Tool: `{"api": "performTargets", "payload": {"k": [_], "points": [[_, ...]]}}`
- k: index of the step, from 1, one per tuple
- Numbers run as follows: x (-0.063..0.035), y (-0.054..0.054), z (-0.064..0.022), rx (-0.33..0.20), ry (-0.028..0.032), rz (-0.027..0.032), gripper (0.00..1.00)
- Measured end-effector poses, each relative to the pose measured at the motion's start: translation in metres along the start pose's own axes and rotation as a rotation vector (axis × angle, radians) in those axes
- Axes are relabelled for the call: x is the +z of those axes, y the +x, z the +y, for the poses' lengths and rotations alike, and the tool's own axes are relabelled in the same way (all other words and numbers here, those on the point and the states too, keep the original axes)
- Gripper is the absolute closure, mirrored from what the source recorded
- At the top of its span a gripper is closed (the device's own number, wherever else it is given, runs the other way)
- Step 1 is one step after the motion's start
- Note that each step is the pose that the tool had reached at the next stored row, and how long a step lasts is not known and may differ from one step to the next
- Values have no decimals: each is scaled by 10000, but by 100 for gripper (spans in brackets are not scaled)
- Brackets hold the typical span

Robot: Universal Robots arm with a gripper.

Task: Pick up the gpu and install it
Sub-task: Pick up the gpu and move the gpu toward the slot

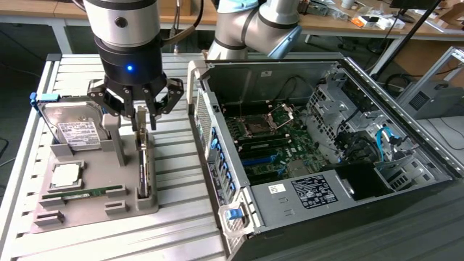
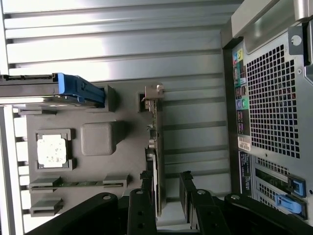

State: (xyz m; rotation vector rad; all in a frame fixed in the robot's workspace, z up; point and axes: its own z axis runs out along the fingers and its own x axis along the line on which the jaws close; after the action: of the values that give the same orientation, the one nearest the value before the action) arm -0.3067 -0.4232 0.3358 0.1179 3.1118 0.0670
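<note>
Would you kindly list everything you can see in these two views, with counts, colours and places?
gpu: one, dark board with silver bracket, standing on edge in the holder's slot.
hard drive: one, silver with white label, upright in the holder.
processor chip: one, silver, flat in the holder.
memory stick: one, green, lying in the holder.
holder: one, grey, on the table, the exterior view's left.
computer case: one, dark, open, the exterior view's right.
table: one, silver slats.
arm: one, silver and black, above the holder.
pincer: one, black, open, straddling the gpu.
</note>
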Motion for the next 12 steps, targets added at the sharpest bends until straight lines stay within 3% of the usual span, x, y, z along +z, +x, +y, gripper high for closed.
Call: {"api": "performTargets", "payload": {"k": [12], "points": [[42,12,-6,0,-1,-1,64]]}}
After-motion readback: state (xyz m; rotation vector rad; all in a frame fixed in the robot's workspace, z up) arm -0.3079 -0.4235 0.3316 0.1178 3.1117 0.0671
